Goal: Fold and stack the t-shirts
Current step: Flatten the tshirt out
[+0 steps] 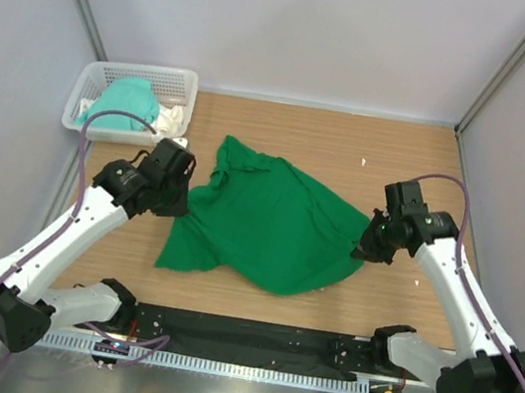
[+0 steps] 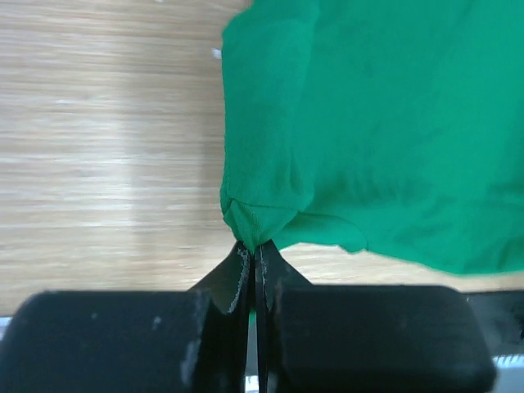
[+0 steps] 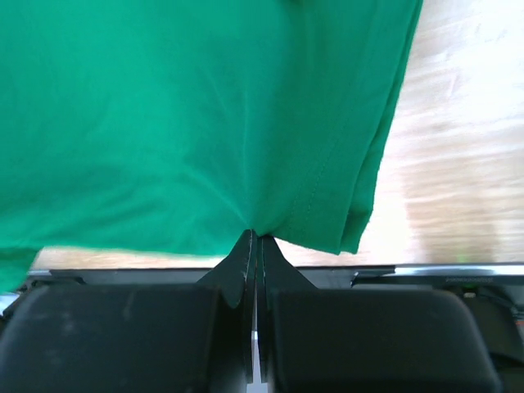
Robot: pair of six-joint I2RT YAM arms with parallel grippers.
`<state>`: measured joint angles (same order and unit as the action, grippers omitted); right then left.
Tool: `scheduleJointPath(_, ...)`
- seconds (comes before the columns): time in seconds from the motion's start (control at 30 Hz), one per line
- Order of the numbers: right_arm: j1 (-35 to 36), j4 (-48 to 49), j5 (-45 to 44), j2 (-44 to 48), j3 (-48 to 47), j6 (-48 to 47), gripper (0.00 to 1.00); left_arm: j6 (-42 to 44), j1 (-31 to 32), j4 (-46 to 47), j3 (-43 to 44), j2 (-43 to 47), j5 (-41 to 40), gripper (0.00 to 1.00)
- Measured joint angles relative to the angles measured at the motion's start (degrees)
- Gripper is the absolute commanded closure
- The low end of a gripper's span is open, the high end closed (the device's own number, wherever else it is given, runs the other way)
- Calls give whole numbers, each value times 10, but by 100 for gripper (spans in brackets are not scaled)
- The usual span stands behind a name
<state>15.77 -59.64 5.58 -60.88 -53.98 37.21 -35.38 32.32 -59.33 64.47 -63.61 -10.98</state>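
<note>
Loosely rumpled, unfolded green t-shirt (image 1: 273, 224)

Both arms stretched forward, elbows out, wrists angled inward, left tool (image 2: 252, 254) pinched tight; right tool (image 3: 255, 241) likewise clamped

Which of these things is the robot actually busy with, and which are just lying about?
In the job: green t-shirt, pinched on either side by the shut left fingers and right fingers.
Just lying about: the white basket itself; mint-teal t-shirt and white cloth inside it.
</note>
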Motion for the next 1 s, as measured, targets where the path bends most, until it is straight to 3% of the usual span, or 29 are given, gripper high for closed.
scheduleJointPath(0.13,-55,0,26,-103,-75,-33,96,11,-64,-4,25,-20,-5,100)
scheduleJointPath(0.17,-65,12,37,-149,-104,-40,76,15,-82,4,31,-34,-6,100)
scheduleJointPath(0.23,-78,39,66,-255,-174,-52,59,21,-114,21,40,-75,2,100)
scheduleJointPath(0.33,-80,90,104,-406,-273,-74,39,33,-143,56,52,-167,24,71)
scheduleJointPath(0.37,-80,98,108,-440,-295,-82,36,34,-145,64,52,-193,30,52)
scheduleJointPath(0.47,-80,90,108,-454,-303,-103,36,35,-145,71,51,-230,42,24)
scheduleJointPath(0.5,-80,85,108,-443,-301,-109,37,35,-144,69,50,-227,42,22)
scheduleJointPath(0.63,-80,99,107,-333,-217,-127,58,28,-144,64,50,-156,38,22)
scheduleJointPath(0.73,-80,116,99,-251,-131,-118,67,21,-144,59,41,-86,38,26)
scheduleJointPath(0.8,-82,134,91,-226,-81,-101,67,8,-144,59,20,-39,41,29)
scheduleJointPath(0.87,-86,160,86,-223,-43,-83,60,-7,-144,56,-2,-10,44,31)
scheduleJointPath(1.0,-110,200,82,-223,14,-56,56,-30,-144,47,-36,8,53,32)
